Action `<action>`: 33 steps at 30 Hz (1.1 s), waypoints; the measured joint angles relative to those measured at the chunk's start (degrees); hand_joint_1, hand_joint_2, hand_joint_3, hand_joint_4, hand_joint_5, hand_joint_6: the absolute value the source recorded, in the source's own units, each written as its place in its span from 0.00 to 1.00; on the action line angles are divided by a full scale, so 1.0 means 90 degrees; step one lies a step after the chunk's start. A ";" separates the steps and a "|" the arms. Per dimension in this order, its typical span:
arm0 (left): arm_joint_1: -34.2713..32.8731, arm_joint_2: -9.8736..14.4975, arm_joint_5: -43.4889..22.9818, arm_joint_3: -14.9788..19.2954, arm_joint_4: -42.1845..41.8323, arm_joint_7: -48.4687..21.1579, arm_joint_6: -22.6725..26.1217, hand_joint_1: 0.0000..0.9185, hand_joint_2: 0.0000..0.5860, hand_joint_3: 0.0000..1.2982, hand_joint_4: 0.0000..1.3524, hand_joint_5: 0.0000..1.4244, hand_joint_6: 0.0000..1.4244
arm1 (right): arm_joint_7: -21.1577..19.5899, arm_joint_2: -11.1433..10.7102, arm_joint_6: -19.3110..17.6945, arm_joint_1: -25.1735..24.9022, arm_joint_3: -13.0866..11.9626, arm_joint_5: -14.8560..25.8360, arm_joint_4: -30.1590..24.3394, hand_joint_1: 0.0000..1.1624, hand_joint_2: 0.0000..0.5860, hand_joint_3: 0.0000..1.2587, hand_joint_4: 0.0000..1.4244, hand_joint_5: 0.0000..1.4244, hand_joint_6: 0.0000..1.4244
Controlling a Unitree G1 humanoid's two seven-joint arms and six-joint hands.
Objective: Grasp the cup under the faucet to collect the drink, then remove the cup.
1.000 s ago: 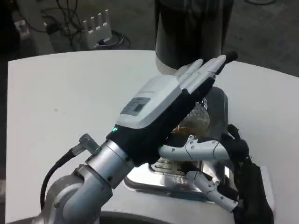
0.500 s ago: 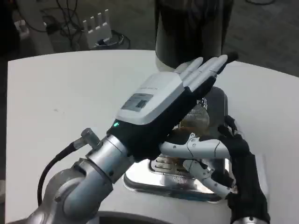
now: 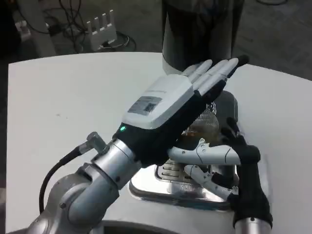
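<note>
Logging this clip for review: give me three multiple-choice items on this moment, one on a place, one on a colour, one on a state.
1. Where does the cup stand?
A. on the metal drip tray, before the dark dispenser
B. at the table's far left corner
C. on the floor

2. What colour is the table?
A. blue
B. white
C. brown

3. How are the left hand's fingers?
A. curled into a fist
B. stretched out straight
C. wrapped round a cable

Answers: 1 A, the cup sits on the drip tray below the dispenser. 2 B, the tabletop is plain white. 3 B, the fingers reach straight toward the dispenser.
</note>
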 measured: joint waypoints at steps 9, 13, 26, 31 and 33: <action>-0.0052 0.0002 -0.0002 0.0017 0.0050 -0.0013 0.0002 0.00 0.01 0.03 0.00 0.00 0.00 | -0.0108 0.0066 -0.0024 -0.0481 -0.0050 0.0006 0.0368 0.80 0.23 0.10 0.12 0.12 0.15; -0.0111 0.0002 -0.0002 0.0014 0.0076 -0.0064 0.0027 0.00 0.01 0.03 0.00 0.00 0.00 | -0.0144 0.0087 -0.0028 -0.0563 -0.0045 0.0006 0.0428 0.80 0.23 0.11 0.12 0.13 0.15; -0.0221 -0.0015 -0.0040 0.0012 0.0158 -0.0143 0.0057 0.00 0.01 0.03 0.00 0.00 0.00 | -0.0370 0.0158 -0.0163 -0.0861 -0.0138 0.0079 0.0826 0.78 0.24 0.11 0.13 0.13 0.14; -0.0243 -0.0013 -0.0044 0.0014 0.0172 -0.0166 0.0058 0.00 0.01 0.04 0.00 0.00 0.00 | -0.0450 0.0182 -0.0167 -0.0925 -0.0108 0.0080 0.0886 0.79 0.25 0.12 0.13 0.13 0.14; -0.0253 -0.0013 -0.0044 0.0014 0.0181 -0.0169 0.0059 0.00 0.01 0.04 0.00 0.00 0.00 | -0.0492 0.0185 -0.0168 -0.0931 -0.0072 0.0080 0.0905 0.79 0.25 0.13 0.13 0.14 0.14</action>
